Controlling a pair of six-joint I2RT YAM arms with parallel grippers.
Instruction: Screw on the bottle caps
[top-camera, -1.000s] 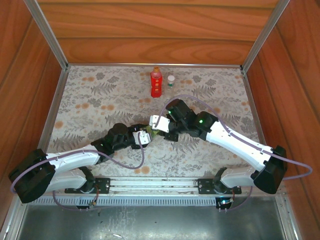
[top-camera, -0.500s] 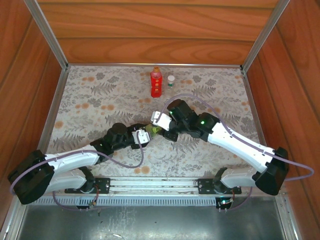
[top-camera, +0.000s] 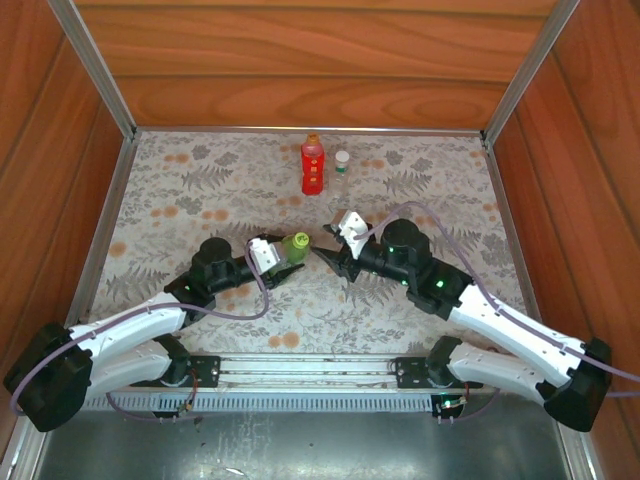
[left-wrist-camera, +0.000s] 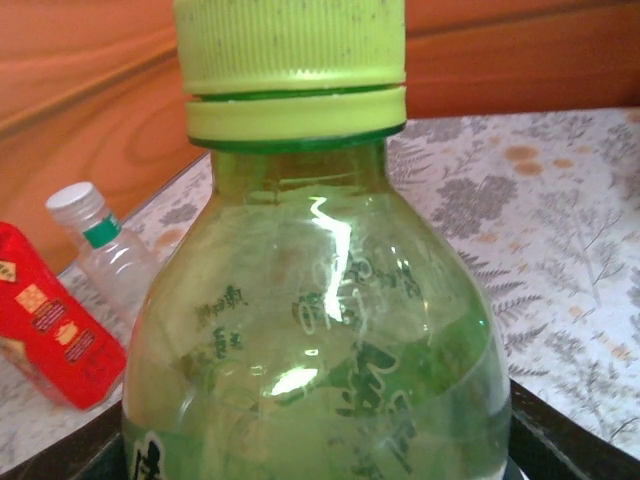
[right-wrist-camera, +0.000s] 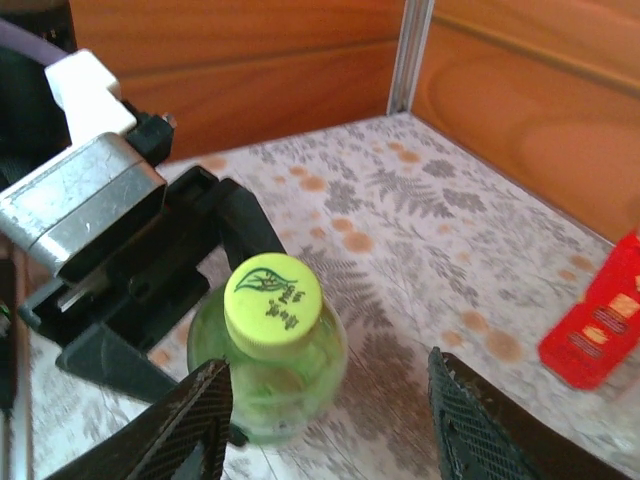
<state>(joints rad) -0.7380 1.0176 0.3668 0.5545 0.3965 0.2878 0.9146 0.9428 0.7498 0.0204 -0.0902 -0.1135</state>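
The translucent green bottle (top-camera: 294, 247) is gripped round its body by my left gripper (top-camera: 283, 258), which is shut on it; a dark finger (left-wrist-camera: 565, 442) shows beside the bottle (left-wrist-camera: 320, 350). Its yellow-green cap (right-wrist-camera: 273, 305) sits on the neck (left-wrist-camera: 290, 60). My right gripper (right-wrist-camera: 330, 430) is open just right of the bottle (right-wrist-camera: 266, 372), its fingertips (right-wrist-camera: 190, 432) clear of the cap. At the back stand the red bottle (top-camera: 313, 168) with an orange cap (top-camera: 313, 139) and the clear bottle (top-camera: 342, 168) with a white cap (top-camera: 342, 156).
The flowered tablecloth (top-camera: 200, 190) covers the table, which is boxed in by wooden walls (top-camera: 300, 60) and metal corner posts (top-camera: 95, 70). In the right wrist view the red bottle (right-wrist-camera: 597, 318) lies close to the right edge.
My right gripper has opened and moved up, off the yellow-green cap. The left arm has swung the green bottle a little farther from the near edge.
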